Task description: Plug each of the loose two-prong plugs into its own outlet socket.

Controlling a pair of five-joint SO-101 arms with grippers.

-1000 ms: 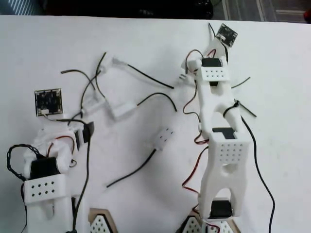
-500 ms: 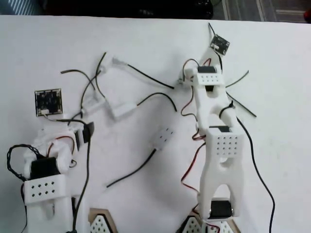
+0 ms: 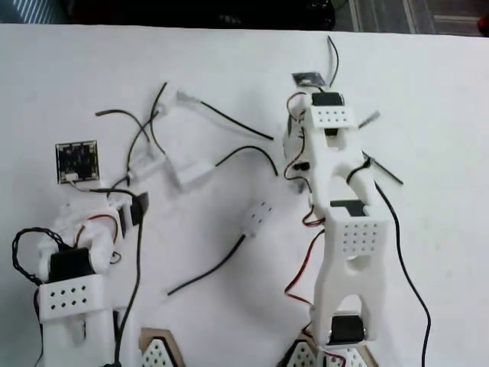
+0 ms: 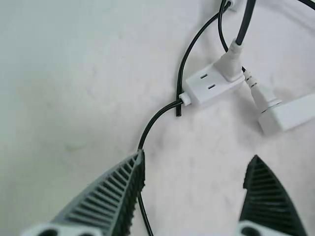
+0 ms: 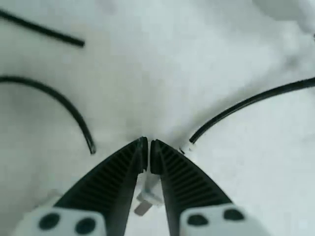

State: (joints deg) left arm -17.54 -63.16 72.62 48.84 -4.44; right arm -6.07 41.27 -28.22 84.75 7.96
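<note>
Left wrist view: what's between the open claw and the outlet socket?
Mostly bare table, crossed by the outlet socket's black cord running toward the left gripper; left wrist view.

The white table [image 3: 61, 69] is stretching across nearly the whole high view. Past its far edge a dark strip [image 3: 191, 11] is running along at twelve o'clock. A pale slatted surface [image 3: 30, 9] is showing at eleven o'clock and grey floor [image 3: 412, 14] at one o'clock.

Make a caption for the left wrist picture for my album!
Open left claw above a black cord that runs to a white outlet socket on the white table.
</note>
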